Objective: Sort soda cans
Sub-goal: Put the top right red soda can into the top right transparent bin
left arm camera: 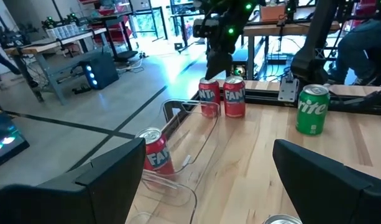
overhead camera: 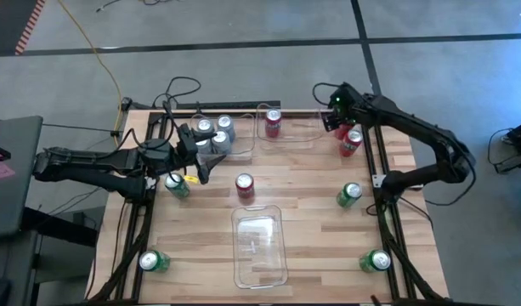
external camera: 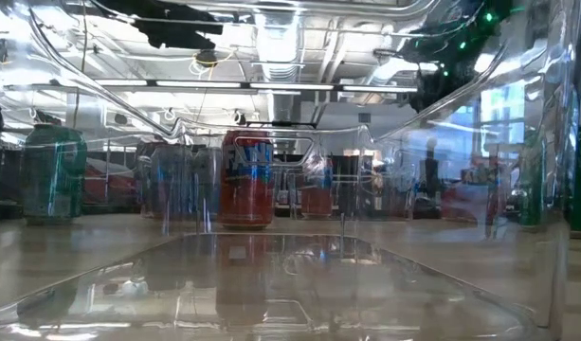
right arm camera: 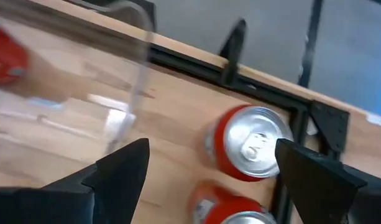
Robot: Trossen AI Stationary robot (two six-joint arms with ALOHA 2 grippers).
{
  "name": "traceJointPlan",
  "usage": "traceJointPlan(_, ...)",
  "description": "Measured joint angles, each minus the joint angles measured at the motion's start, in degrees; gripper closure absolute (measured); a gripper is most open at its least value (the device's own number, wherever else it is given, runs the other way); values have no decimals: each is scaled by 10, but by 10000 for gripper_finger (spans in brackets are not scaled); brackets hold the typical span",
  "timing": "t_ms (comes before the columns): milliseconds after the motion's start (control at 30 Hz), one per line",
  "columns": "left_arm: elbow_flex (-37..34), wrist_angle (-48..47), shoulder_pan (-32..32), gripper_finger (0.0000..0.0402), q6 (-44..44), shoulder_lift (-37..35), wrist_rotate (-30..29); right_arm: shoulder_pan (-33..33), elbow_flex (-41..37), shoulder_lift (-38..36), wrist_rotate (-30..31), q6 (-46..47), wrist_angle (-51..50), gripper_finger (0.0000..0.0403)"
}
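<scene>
Soda cans stand upright on the wooden table. Four silver cans (overhead camera: 216, 132) cluster at the far left, one red can (overhead camera: 273, 124) stands inside the far clear bin (overhead camera: 298, 127), and two red cans (overhead camera: 348, 136) stand at the far right corner. Another red can (overhead camera: 244, 185) stands mid-table. Green cans (overhead camera: 177, 184) (overhead camera: 349, 195) (overhead camera: 154, 261) (overhead camera: 376, 260) are spread around. My right gripper (overhead camera: 333, 117) (right arm camera: 209, 180) hangs open above the two far-right red cans (right arm camera: 251, 144). My left gripper (overhead camera: 207, 160) (left arm camera: 209, 180) is open beside the silver cans, holding nothing.
An empty clear bin (overhead camera: 260, 246) lies at the near middle; the low view looks through its wall (external camera: 517, 142). Black rails (overhead camera: 381, 170) run along the table's left and right sides. Bare wood lies between the mid-table red can and the right green can.
</scene>
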Motion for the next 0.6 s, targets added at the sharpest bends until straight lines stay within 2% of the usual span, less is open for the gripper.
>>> traceJointPlan(100,0,0,0,56,0,0,0,-35,0,18,-4,0,-13,40)
traceJointPlan(300,0,-4,0,56,6,0,0,-89,0,62,-76,-26,-31,40)
traceJointPlan(600,0,-4,0,56,10,0,0,-121,4,115,-54,-49,-15,40)
